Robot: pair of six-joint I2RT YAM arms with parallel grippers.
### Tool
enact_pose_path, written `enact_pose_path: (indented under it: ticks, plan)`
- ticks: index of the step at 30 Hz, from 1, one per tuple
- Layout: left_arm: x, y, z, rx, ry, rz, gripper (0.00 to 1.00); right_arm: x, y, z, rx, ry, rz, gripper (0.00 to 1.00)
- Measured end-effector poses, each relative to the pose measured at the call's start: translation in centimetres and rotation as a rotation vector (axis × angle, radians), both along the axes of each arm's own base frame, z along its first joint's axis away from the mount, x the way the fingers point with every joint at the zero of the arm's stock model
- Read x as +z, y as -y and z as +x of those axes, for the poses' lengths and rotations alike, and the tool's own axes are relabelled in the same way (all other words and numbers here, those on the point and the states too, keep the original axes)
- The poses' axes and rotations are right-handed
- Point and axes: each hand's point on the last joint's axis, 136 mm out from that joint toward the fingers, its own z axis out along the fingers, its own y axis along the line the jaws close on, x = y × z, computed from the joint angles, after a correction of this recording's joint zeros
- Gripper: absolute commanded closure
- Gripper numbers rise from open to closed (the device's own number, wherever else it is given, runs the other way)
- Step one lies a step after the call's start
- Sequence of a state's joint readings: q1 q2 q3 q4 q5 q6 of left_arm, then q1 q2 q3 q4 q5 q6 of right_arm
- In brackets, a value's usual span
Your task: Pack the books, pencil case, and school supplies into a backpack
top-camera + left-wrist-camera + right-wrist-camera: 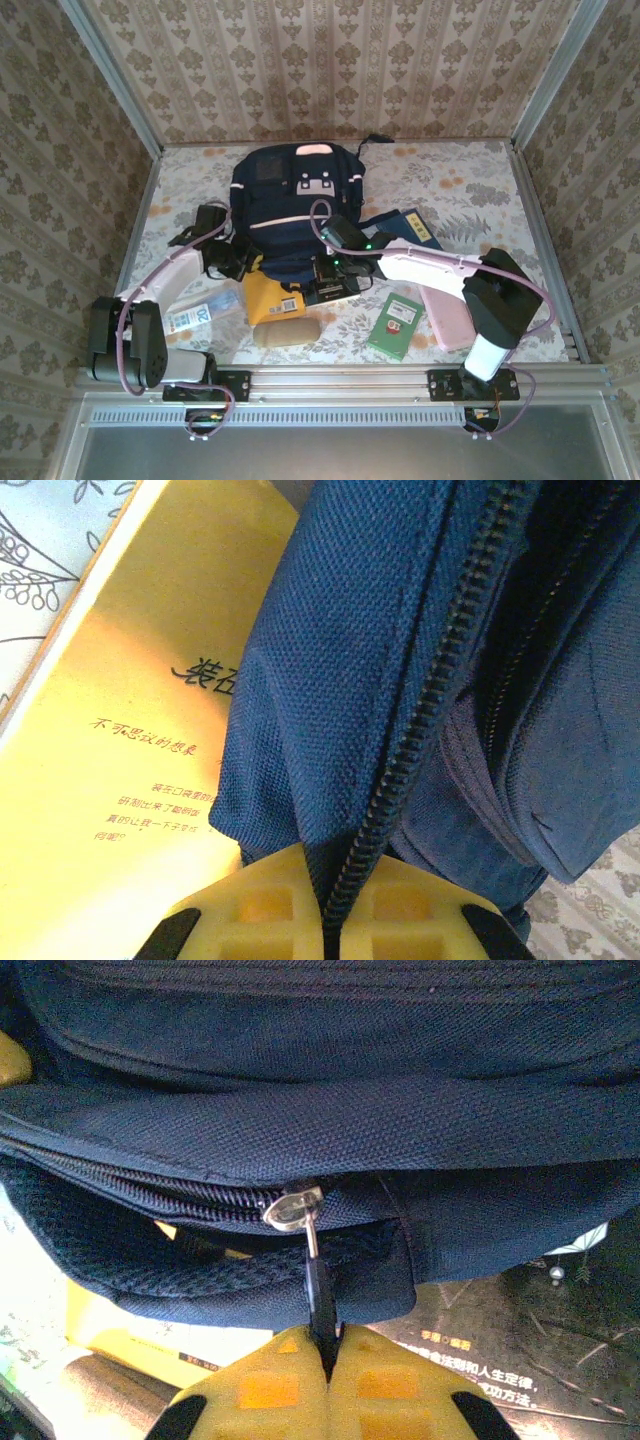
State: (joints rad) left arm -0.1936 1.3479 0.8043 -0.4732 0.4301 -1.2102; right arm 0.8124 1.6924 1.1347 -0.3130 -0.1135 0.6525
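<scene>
The navy backpack (290,195) lies in the middle of the table with its opening toward me. My left gripper (240,262) (325,880) is shut on the backpack's zipper edge (400,750), with navy fabric and zipper teeth pinched between the yellow fingers. My right gripper (332,262) (330,1345) is shut on the black zipper pull (318,1295), which hangs from a silver slider (292,1207). An orange-yellow book (270,298) (130,740) lies under the backpack's near-left edge. A black book (335,292) (520,1360) lies below the right gripper.
A green book (395,325) and a pink flat item (450,315) lie at the near right, and a navy book (405,228) lies right of the backpack. A beige oblong pouch (285,332) and a blue-and-white packet (200,312) lie near the front edge. Patterned walls enclose the table.
</scene>
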Motion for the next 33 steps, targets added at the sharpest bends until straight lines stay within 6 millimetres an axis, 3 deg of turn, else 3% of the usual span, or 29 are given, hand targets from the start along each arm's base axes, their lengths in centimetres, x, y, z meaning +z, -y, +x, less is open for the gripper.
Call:
enact_pose_path:
  ticks: [4,8,10,15,18,23,33]
  plan:
    - [1.6,-0.9,0.8,-0.018,0.03,0.026,0.91,0.8,-1.3,-0.4,0.028,0.003,0.048,1.0]
    - [4.0,-3.1,2.8,0.001,0.101,0.072,0.67,2.9,-4.5,0.0,0.043,0.017,0.119,1.0]
    - [5.0,-4.4,3.6,0.022,0.137,0.091,0.6,3.7,-6.6,0.5,0.039,0.016,0.153,1.0]
    - [6.4,-5.3,2.5,0.044,0.19,0.098,0.51,2.8,-10.0,0.7,0.024,-0.019,0.183,1.0]
    - [6.0,-5.1,0.6,0.06,0.179,0.07,0.49,1.6,-10.9,0.4,0.02,-0.044,0.18,1.0]
    - [3.3,-3.5,-1.9,0.07,0.079,0.03,0.47,0.9,-11.4,0.1,0.014,-0.055,0.184,1.0]
    - [0.6,-0.8,-0.8,0.059,-0.009,0.008,0.48,1.0,-11.6,0.3,0.015,-0.046,0.198,1.0]
